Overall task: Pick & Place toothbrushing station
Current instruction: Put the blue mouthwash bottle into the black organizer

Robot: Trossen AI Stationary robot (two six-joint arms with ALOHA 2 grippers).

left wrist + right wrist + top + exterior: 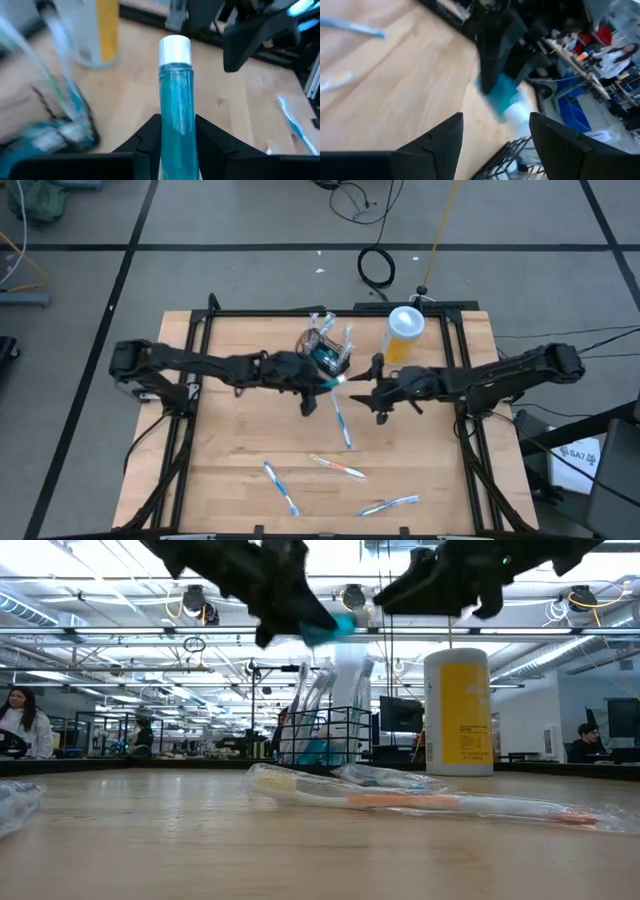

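— Where are the pincers? — Left pincer point(175, 145) grasps a blue tube point(175, 100) above the worktop point(240, 450); right pincer point(495, 135) hangs released, facing it.
— Station? — Mesh basket point(325, 350) beside the yellow cup point(403, 335).

Even overhead light falls on the wooden surface point(250, 440), with only soft shadows under the arms. In the low view, bright ceiling lamps point(195, 600) glare and turn the arms into dark silhouettes, while the nearest wrapped toothbrush point(420, 802) is soft. Both wrist views are smeared by motion blur; the blue tube point(176, 110) stays fairly sharp.
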